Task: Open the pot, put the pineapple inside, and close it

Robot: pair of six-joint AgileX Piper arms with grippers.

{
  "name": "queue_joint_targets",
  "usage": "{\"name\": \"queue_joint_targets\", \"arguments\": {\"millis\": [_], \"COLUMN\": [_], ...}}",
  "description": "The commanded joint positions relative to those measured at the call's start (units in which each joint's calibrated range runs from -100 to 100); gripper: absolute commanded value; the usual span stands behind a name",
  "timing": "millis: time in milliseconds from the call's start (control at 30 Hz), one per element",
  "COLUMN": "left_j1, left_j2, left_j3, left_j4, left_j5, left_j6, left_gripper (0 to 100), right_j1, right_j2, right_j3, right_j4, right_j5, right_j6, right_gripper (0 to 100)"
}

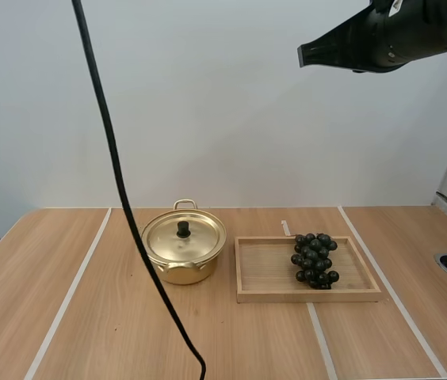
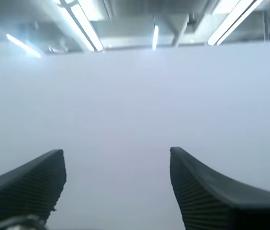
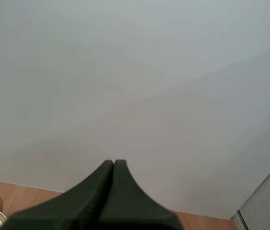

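High view: round golden lidded pot (image 1: 184, 255).

No text, brand, number or sign can be read anywhere. The pot (image 1: 198, 244) and the wooden tray (image 1: 267, 271) carry no legible marking. At about 1 o'clock in the high view, a small white patch (image 1: 398, 5) sits on the right arm (image 1: 418, 36). It is possibly a sticker or label, but it is cut by the frame edge and too small to make out any characters.
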Motion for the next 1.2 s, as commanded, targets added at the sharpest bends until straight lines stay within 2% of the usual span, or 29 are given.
{"name": "queue_joint_targets", "arguments": {"millis": [0,200,367,533,667,767,867,967,1033,1167], "left_j1": [0.56,0.56,0.56,0.56,0.56,0.56,-1.05,-3.02,-3.89,-4.02], "left_j2": [-5.4,-16.38,-24.73,-34.23,-42.83,-47.9,-49.07,-49.07,-49.07,-49.07], "left_j3": [5.34,20.62,30.46,39.91,46.88,49.6,51.42,53.64,55.33,58.0], "left_j4": [1.14,2.03,2.04,2.21,6.47,7.38,8.69,9.02,12.09,21.0], "left_j5": [-3.02,-8.08,-7.47,-7.47,-6.46,-2.17,4.43,13.41,13.47,10.85], "left_j6": [-1.29,-1.41,-1.74,-3.98,-3.98,-3.98,-3.98,-4.57,-6.28,-16.74], "left_gripper": [100,100,100,100,100,100,100,100,100,100], "right_j1": [-0.21,-0.21,-0.21,-0.21,-0.21,-0.21,-0.21,-0.7,-2.01,-4.46], "right_j2": [-0.37,-0.37,-0.37,-3.21,-8.31,-14.13,-20.16,-24.41,-26.4,-28.36], "right_j3": [0.07,0.07,0.07,5.42,16.39,26.37,34.85,41.61,45.76,52.86], "right_j4": [-0.3,-0.32,-0.32,-0.32,0.55,-2.35,-5.0,-4.22,-3.35,-3.23], "right_j5": [-2.52,-2.52,-4.25,-18.12,-29.84,-42.93,-50.32,-46.88,-45.29,-45.34], "right_j6": [-0.37,-0.28,1.26,3.98,3.96,3.74,3.74,3.74,3.74,3.74], "right_gripper": [0,0,0,0,0,0,0,0,0,0]}}
